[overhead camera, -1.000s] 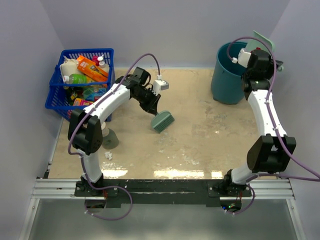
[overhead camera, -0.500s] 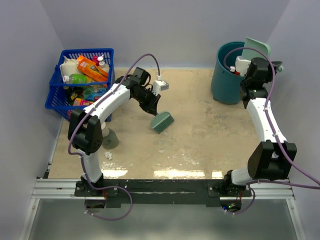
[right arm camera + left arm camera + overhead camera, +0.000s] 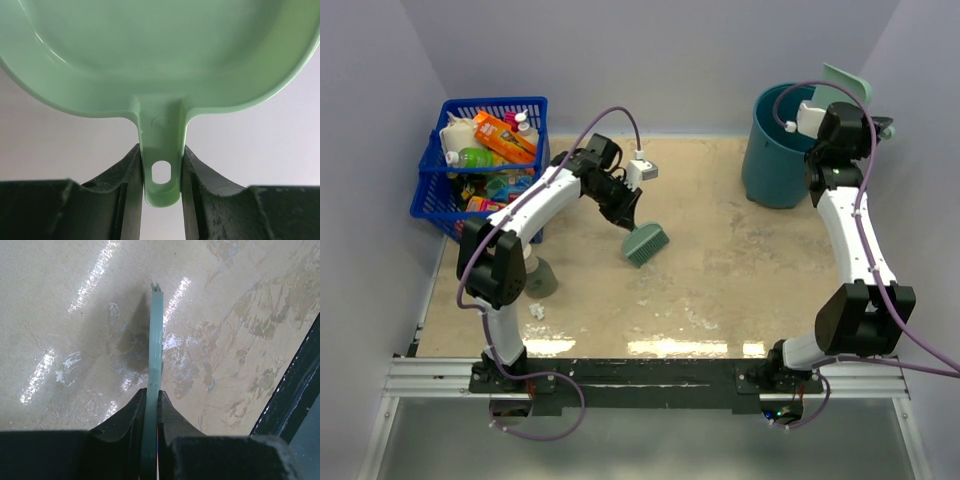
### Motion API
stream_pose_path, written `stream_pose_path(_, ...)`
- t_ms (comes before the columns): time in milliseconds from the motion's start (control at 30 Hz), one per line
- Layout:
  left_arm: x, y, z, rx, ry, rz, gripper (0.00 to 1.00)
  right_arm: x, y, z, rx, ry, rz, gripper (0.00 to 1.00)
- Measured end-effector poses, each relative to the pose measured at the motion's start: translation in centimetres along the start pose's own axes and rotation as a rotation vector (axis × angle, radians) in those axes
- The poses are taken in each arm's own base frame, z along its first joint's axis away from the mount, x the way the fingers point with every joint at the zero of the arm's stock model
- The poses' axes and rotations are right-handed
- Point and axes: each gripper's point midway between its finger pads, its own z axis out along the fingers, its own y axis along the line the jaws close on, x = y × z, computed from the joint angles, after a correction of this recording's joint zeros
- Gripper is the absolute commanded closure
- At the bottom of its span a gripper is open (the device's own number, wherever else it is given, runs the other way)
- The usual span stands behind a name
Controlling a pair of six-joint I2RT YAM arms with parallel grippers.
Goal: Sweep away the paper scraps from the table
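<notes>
At the mottled table [image 3: 740, 270], a tool in each grip.
Above: my left gripper [image 3: 623, 218] clamps the teal bristled brush [image 3: 645, 243] mid-table; a crumpled white scrap [image 3: 537, 311] lies near my left base. Left wrist: brush edge-on, thin, over glossy beige. Right wrist: my right gripper [image 3: 161, 150] pinches the flat handle of the smooth green dustpan [image 3: 150, 50].

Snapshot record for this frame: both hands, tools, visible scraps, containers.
left hand: shut on brush, over the middle of the table
right hand: shut on dustpan handle, raised by the bucket
paper scraps: one white bit on the table, near left front
basket: far left corner, holding bottles and packs
</notes>
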Motion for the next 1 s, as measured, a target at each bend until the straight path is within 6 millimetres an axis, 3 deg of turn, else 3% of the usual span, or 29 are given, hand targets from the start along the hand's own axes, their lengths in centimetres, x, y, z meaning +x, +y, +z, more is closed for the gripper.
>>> stream_pose_path(200,0.0,0.0,0.2,0.004,0.002,-0.001,1.0,-1.3,1.4,-0.5,-0.086,-0.102,0.167,1.0)
stream_pose_path(300,0.0,0.0,0.2,0.004,0.003,-0.001,1.0,-2.6,-0.6,-1.7,-0.131,-0.227,0.333,1.0)
stream_pose_path(400,-0.1,0.0,0.2,0.004,0.002,-0.001,1.0,-3.5,-3.5,-4.4,-0.143,-0.398,0.51,1.0)
stream_pose_path(500,-0.3,0.2,0.3,0.002,-0.002,0.001,1.0,-3.9,-4.4,-7.9,-0.192,-0.535,0.625,1.0)
stream_pose_path(600,-0.5,0.3,0.3,0.001,-0.005,0.003,1.0,-5.1,-4.3,-10.2,-0.274,-0.651,0.682,1.0)
stream_pose_path(700,-0.6,0.3,0.3,-0.004,-0.006,0.005,1.0,-7.1,-2.1,-11.7,-0.404,-0.737,0.688,1.0)
stream_pose_path(800,-0.8,0.7,0.1,-0.031,-0.004,0.01,1.0,-9.3,1.7,-13.8,-0.577,-0.8,0.64,1.0)
stream_pose_path(1000,-2.8,3.1,-1.2,-0.19,-0.028,0.047,1.0,-13.2,11.5,-20.8,-0.914,-0.89,0.422,1.0)
